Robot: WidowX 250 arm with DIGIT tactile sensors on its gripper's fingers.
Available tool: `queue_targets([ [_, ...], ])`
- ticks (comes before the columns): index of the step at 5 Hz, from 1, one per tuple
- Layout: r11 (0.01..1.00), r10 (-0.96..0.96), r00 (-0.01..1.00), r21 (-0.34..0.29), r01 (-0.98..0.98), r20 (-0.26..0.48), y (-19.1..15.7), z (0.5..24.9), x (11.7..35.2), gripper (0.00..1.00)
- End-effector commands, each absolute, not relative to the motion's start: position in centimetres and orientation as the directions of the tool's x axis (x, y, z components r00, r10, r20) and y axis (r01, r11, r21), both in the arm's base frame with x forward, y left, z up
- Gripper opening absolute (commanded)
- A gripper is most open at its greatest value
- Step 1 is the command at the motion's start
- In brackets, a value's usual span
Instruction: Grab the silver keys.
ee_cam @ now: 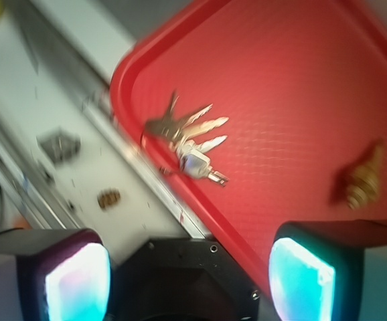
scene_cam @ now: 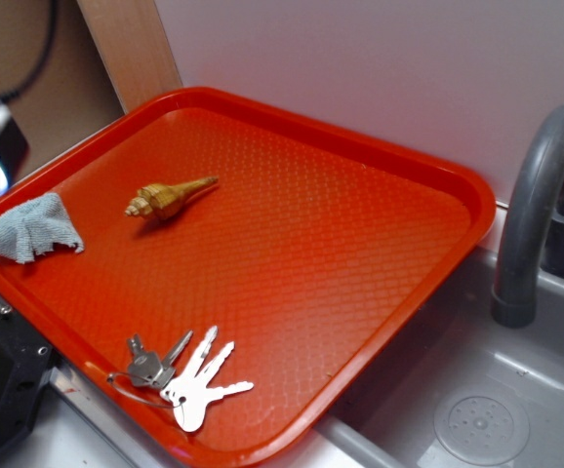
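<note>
Right now my fingers (ee_cam: 80, 281) stand wide apart, gripping nothing; the silver keys (ee_cam: 187, 137) lie ahead near the red tray's (ee_cam: 300, 80) rim, blades fanned rightward.

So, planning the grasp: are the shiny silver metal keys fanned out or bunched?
Fanned out: the silver keys lie flat, blades splayed, on the red tray.

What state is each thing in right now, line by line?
silver keys: fanned flat on the tray near its front rim, not gripped.
tool: open, holding nothing, away from the keys.
seashell: lying on its side, apart from the other things.
cloth: crumpled at the tray's left edge.
tray: lying flat beside the sink.
faucet: no water running.
</note>
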State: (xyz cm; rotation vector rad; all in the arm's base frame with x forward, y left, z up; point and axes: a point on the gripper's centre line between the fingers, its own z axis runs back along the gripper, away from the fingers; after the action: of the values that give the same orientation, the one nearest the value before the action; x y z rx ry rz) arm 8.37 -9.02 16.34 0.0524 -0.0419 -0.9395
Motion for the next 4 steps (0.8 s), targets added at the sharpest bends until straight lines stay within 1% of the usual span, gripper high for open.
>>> queue_targets([
  [1, 0.453, -0.89, 0.456, 0.109, 0.885, 0.003, -8.9, 14.9, 7.4, 1.0],
  [3, 0.453, -0.89, 0.456, 0.109, 0.885, 0.003, -8.9, 14.9, 7.4, 1.0],
  [4, 0.342, -0.933, 0.355, 0.155, 0.927, -0.059, -10.7, 10.1, 10.0, 1.0],
])
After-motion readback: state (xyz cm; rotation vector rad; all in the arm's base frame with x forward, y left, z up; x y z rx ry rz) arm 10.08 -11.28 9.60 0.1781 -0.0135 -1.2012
